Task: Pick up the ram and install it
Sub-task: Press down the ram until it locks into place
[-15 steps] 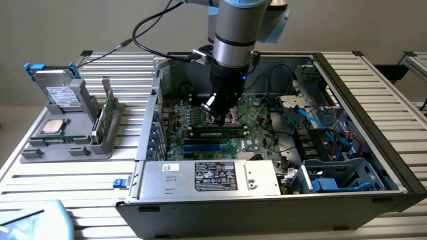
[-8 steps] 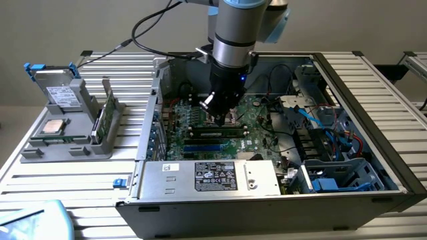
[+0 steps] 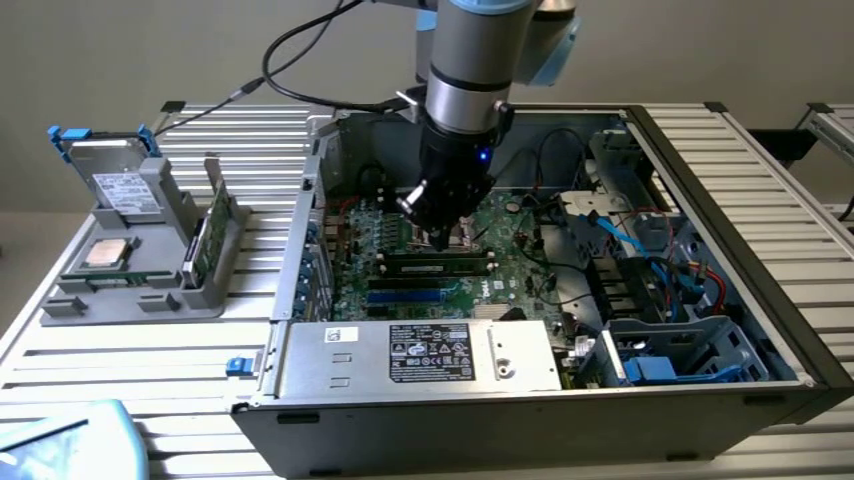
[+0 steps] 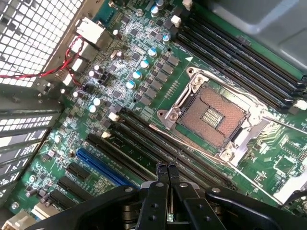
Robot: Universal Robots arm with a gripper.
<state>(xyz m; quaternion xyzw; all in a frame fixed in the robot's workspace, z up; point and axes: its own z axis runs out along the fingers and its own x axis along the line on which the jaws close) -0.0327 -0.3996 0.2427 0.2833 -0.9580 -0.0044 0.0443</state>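
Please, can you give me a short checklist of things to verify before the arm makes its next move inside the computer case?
1. Hand shut, nothing between its fingers: ok.
2. Hand above the memory slots: ok.
3. Ram standing in a slot under the hand: ok.
4. Ram fully seated, latches closed: cannot tell.
5. Processor socket covered while the hand is close to it: not ok, contacts exposed.

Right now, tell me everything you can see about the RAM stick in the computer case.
The RAM stick is a long, narrow dark-green board with a row of black chips. It stands on edge in a motherboard slot, running across the exterior view, just below the shut gripper, whose jaws hover above without holding it.
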